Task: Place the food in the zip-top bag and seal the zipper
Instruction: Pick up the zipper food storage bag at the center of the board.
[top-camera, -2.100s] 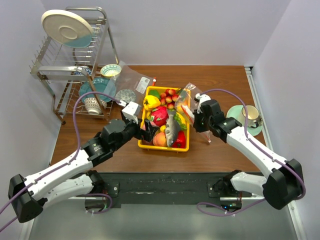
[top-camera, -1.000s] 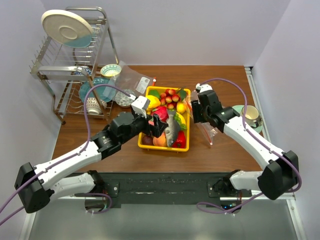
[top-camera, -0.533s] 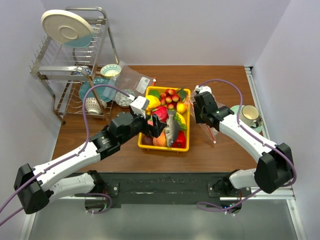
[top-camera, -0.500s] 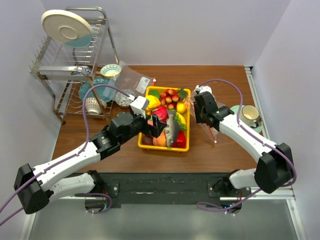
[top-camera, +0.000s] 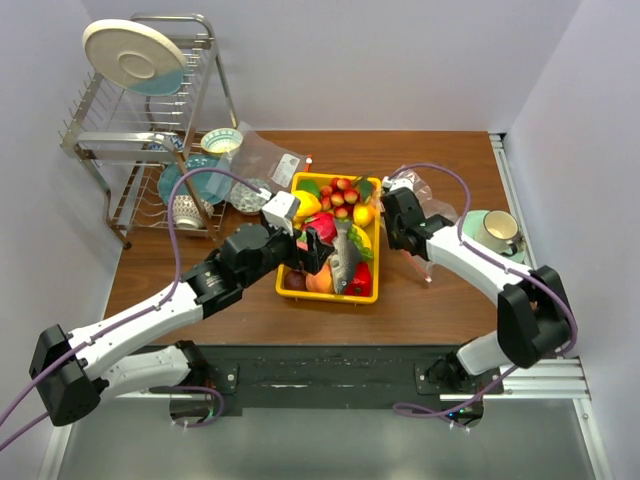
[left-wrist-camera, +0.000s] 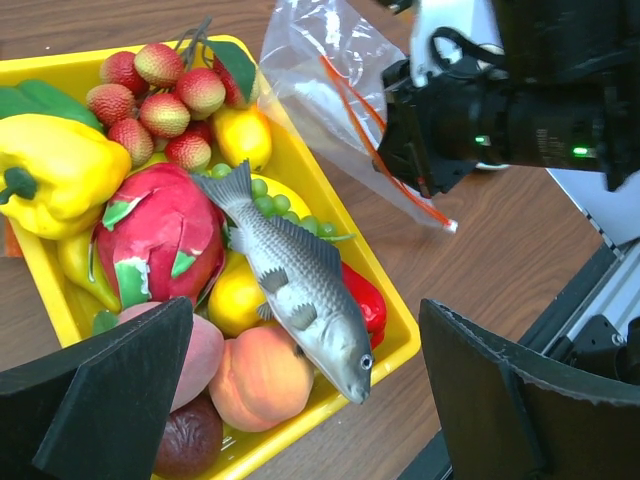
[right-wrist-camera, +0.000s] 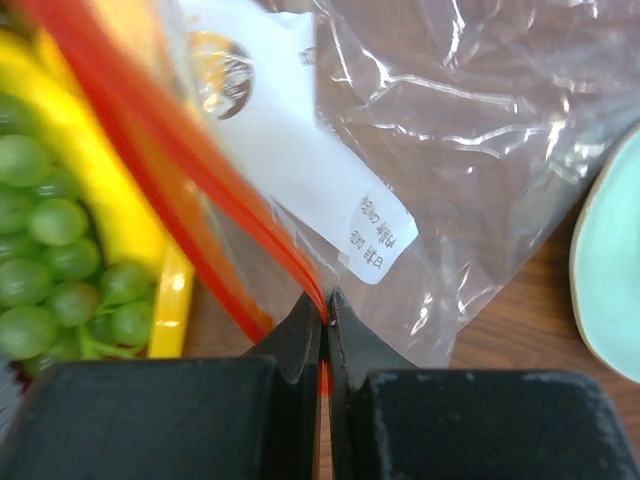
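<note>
Above the table (top-camera: 450, 300) beside the yellow tray (top-camera: 328, 294), right pincer (right-wrist-camera: 325, 318) pinches the zipper (right-wrist-camera: 190, 170); left pincer (left-wrist-camera: 305, 320) spread above the fish (left-wrist-camera: 300, 290).

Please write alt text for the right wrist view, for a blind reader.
The right gripper pinches the orange-red zipper of the clear zip-top bag, beside its white label. Green grapes lie at left, a teal saucer at right.

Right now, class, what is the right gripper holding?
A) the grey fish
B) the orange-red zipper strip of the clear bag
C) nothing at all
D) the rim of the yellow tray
B: in the right wrist view, the right gripper has its fingertips pinched together on the orange-red zipper of the zip-top bag.
</note>
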